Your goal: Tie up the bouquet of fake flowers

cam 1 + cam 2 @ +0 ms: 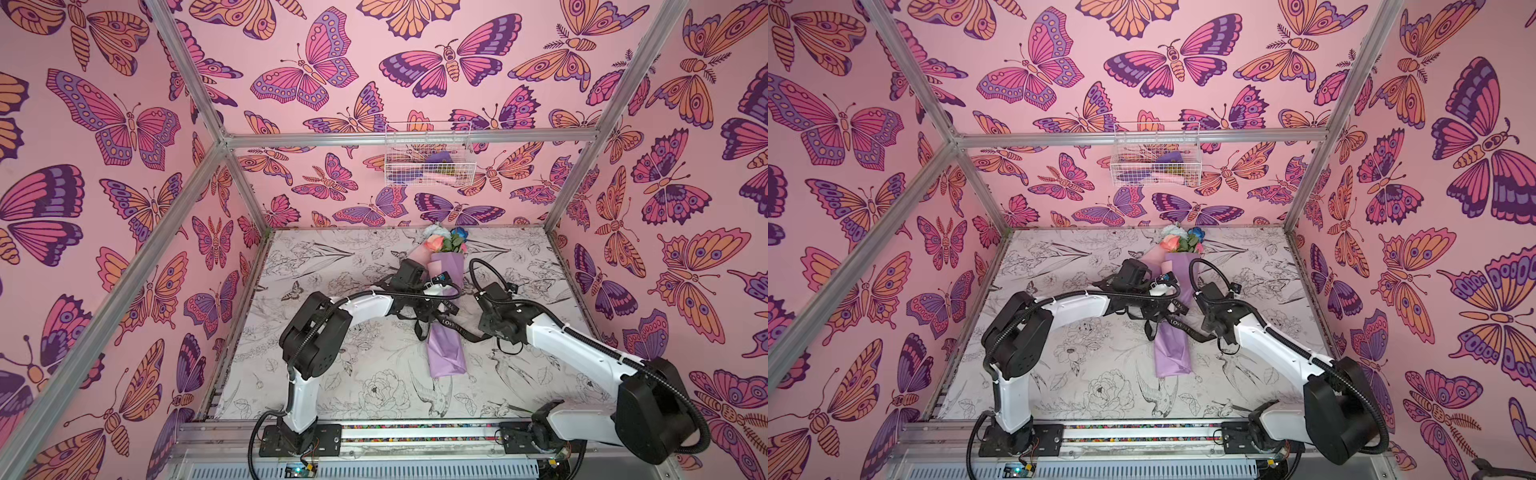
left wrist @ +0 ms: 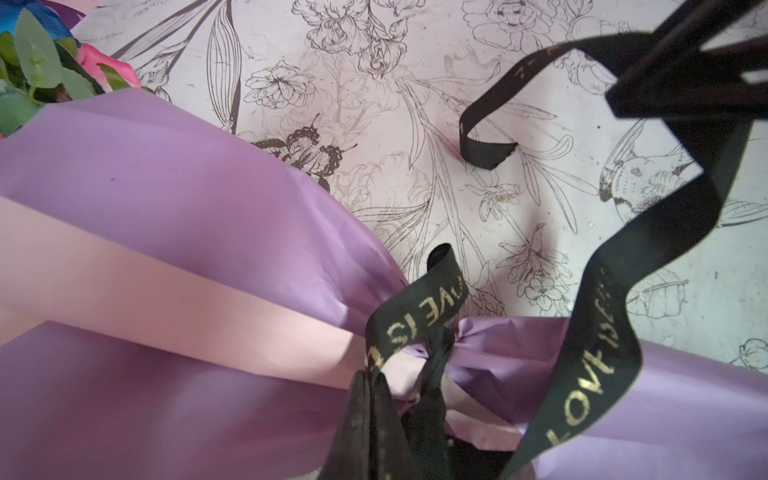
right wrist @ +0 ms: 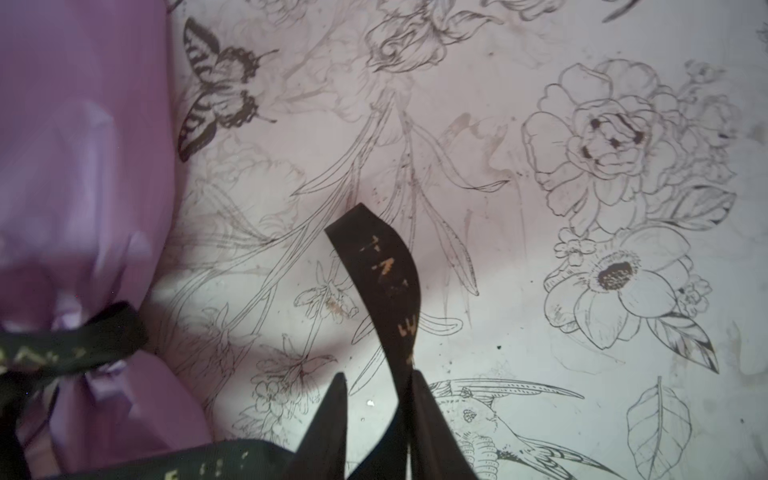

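Observation:
The bouquet of fake flowers [image 1: 446, 349] [image 1: 1173, 351] lies on the floral mat in lilac paper, its peach and blue blooms [image 1: 446, 243] toward the back wall. A black ribbon with gold lettering [image 1: 451, 322] [image 2: 598, 332] circles the wrap's waist [image 2: 166, 208]. My left gripper [image 2: 373, 380] is shut on the ribbon right at the knot. My right gripper [image 3: 379, 376] sits beside the wrap [image 3: 83, 145] with its jaws apart. The ribbon's loose end [image 3: 386, 274] rests against one finger and curls up over the mat.
A white wire basket [image 1: 430, 156] hangs on the back wall above the mat. Butterfly-print walls and metal posts [image 1: 582, 166] close in the left, right and back sides. Both arm bases stand on the front rail [image 1: 374, 432].

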### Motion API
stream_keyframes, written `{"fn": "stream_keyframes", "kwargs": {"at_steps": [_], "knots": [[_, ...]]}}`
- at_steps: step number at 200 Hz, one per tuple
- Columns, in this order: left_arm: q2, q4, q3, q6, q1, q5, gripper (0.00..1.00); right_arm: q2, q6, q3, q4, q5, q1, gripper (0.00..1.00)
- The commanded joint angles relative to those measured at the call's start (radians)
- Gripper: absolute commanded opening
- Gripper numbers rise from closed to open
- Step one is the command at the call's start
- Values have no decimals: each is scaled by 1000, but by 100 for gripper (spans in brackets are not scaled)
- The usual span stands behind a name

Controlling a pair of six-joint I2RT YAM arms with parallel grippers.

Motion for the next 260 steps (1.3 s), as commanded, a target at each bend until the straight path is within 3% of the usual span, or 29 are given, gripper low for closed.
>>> {"fn": "stream_keyframes", "kwargs": {"at_steps": [1, 20, 56, 105, 184, 260], "knots": [[-20, 37, -14, -35, -4, 11, 0, -40, -125, 17, 66, -197, -4, 35], [-26, 51, -23, -44, -4, 13, 0, -53, -181, 8, 124, -325, -4, 39], [-31, 58, -33, -49, -4, 23, 0, -58, -246, 2, 188, -430, -3, 41], [-34, 60, -43, -59, -3, 23, 0, 72, -333, 22, 255, -526, -4, 42], [-43, 59, -55, -61, -2, 23, 0, 192, -368, 20, 386, -671, -39, 58], [-47, 59, -61, -59, 0, 12, 0, 235, -388, 38, 375, -734, -54, 51]]}}
